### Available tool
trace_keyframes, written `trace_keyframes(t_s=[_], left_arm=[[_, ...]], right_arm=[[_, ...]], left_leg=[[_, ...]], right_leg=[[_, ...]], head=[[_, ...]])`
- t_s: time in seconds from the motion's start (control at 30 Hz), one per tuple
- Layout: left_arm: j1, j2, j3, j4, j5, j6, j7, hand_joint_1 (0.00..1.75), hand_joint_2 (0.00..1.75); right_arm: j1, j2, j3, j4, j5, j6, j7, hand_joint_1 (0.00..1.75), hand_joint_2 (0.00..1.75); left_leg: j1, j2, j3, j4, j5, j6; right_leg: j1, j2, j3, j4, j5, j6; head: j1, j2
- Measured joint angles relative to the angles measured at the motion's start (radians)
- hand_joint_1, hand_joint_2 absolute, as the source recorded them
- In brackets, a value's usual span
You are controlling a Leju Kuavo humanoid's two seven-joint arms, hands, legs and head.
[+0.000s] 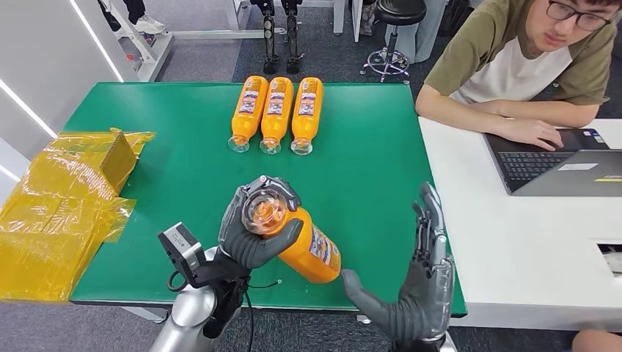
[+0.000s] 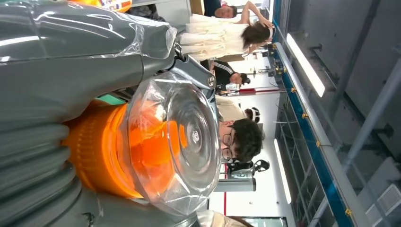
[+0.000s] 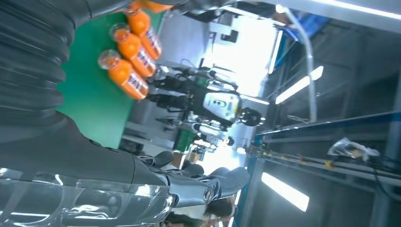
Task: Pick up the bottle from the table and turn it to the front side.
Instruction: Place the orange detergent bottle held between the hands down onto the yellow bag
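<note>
In the head view the left hand (image 1: 258,224) grips the orange bottle (image 1: 297,238) with its fingers (image 1: 238,220) wrapped round the neck end; the bottle is tilted above the near edge of the green worktop (image 1: 367,161), its clear cap toward the camera and its label turned toward the right hand (image 1: 414,282), which hovers just beside the bottle with fingers spread and holding nothing. Beyond the bottle, three more orange bottles (image 1: 276,114) lie side by side on the worktop. A person (image 1: 528,66) sits at a laptop (image 1: 557,161) on the white table adjoining the worktop. The left wrist view shows the bottle's clear cap (image 2: 182,142) close up, clasped by the grey hand. The right wrist view shows the three bottles on the green worktop past the open right hand.
</note>
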Motion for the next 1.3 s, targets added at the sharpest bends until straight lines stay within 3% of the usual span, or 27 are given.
trace_keyframes(t_s=[0.23, 0.6, 0.8, 0.93, 1.07, 1.3], left_arm=[[-0.003, 0.0, 0.008, 0.011, -0.027, 0.037, 0.0, 1.75, 1.75], [-0.015, 0.012, 0.032, 0.011, -0.113, 0.108, 0.0, 1.75, 1.75], [-0.023, 0.048, 0.052, 0.011, -0.257, 0.204, 0.008, 1.75, 1.75], [-0.042, 0.13, 0.07, 0.011, -0.48, 0.319, 0.07, 1.75, 1.75], [-0.075, 0.276, 0.091, 0.026, -0.703, 0.417, 0.156, 1.75, 1.75], [-0.122, 0.5, 0.128, 0.053, -0.81, 0.446, 0.22, 1.75, 1.75]], right_arm=[[0.007, 0.019, 0.03, -0.055, -0.08, -0.055, -0.068, 0.0, 1.75], [0.007, 0.019, 0.045, -0.087, -0.118, -0.098, -0.104, 0.0, 1.75], [0.009, 0.017, 0.05, -0.088, -0.145, -0.119, -0.118, 0.0, 1.75], [0.015, 0.015, 0.051, -0.095, -0.171, -0.125, -0.142, 0.0, 1.75], [0.041, 0.006, 0.05, -0.117, -0.191, -0.125, -0.168, 0.0, 1.75], [0.075, -0.008, 0.047, -0.139, -0.216, -0.126, -0.195, 0.0, 1.75]], left_leg=[[0.0, 0.0, 0.0, 0.0, 0.0, 0.0], [0.0, 0.0, 0.0, 0.0, 0.0, 0.0], [0.0, 0.0, 0.0, 0.0, 0.0, 0.0], [0.0, 0.001, 0.001, 0.0, 0.0, -0.001], [0.001, 0.002, 0.001, -0.001, 0.001, -0.002], [0.001, 0.005, 0.001, -0.001, 0.001, -0.002]], right_leg=[[0.0, 0.0, 0.0, 0.0, 0.0, 0.0], [0.0, 0.0, 0.0, 0.0, 0.0, 0.0], [0.0, 0.0, 0.0, 0.0, 0.0, 0.0], [0.0, 0.001, 0.0, 0.001, 0.0, 0.0], [0.001, 0.002, -0.001, 0.001, 0.0, -0.001], [0.001, 0.005, -0.002, 0.003, 0.0, -0.003]], head=[[0.0, 0.0], [0.0, 0.0], [0.0, 0.0], [0.0, 0.0], [0.0, 0.0], [0.0, 0.0]])
